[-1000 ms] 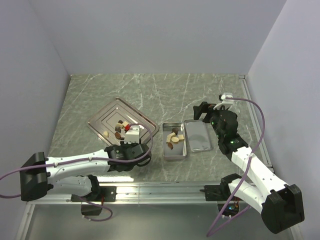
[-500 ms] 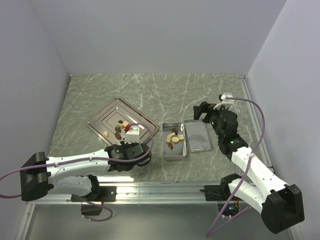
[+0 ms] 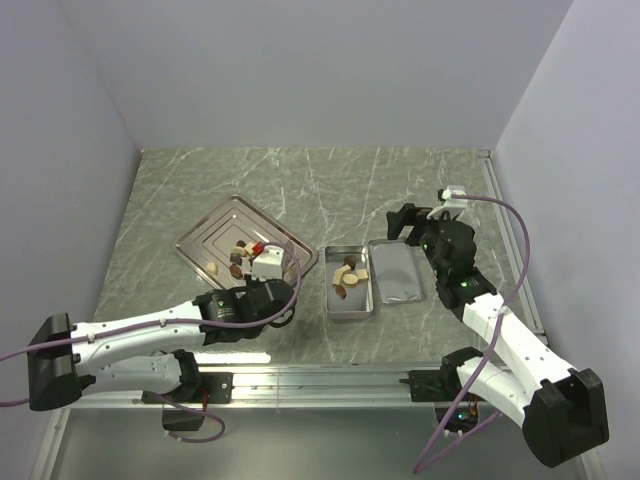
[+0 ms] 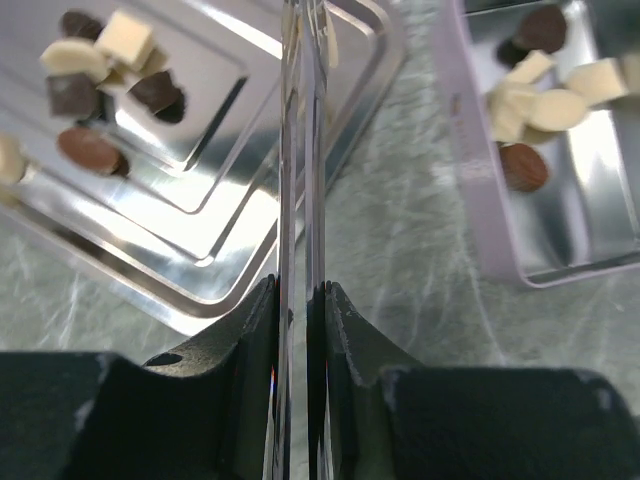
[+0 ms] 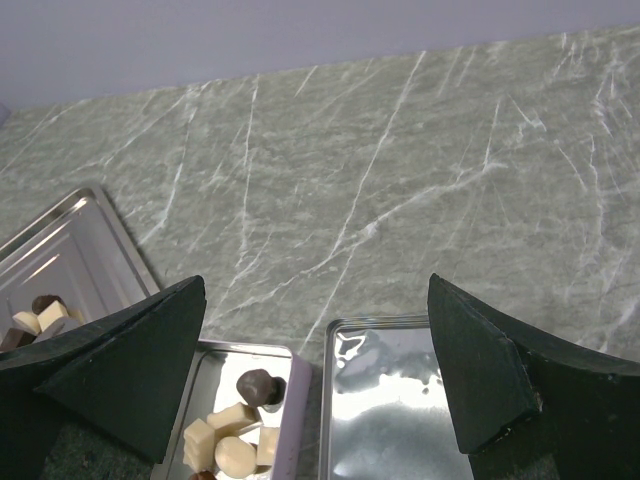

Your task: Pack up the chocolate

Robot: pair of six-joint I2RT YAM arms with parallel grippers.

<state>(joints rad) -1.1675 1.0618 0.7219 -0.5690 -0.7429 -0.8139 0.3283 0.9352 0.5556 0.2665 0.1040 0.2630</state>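
Note:
Several pieces of chocolate (image 3: 240, 256), dark and cream, lie on the ridged steel tray (image 3: 205, 235); the left wrist view shows them at the upper left (image 4: 100, 75). More pieces (image 3: 348, 277) lie in the open silver tin (image 3: 329, 292), seen from the left wrist too (image 4: 545, 95). My left gripper (image 3: 278, 275) hangs over the tray's near right rim, shut on thin metal tongs (image 4: 302, 150) whose blades stand almost together. A cream sliver shows beside the blade tips; whether it is held I cannot tell. My right gripper (image 3: 412, 222) is open above the far end of the lid.
The tin's lid (image 3: 397, 272) lies inside up just right of the tin, nearly touching it. The tray (image 4: 200, 240) lies diagonally left of the tin (image 4: 480, 200). Grey walls close the marble table on three sides.
The left arm's rear links have swung down and to the left, and its wrist has shifted slightly over the tray's rim. The right arm has not moved.

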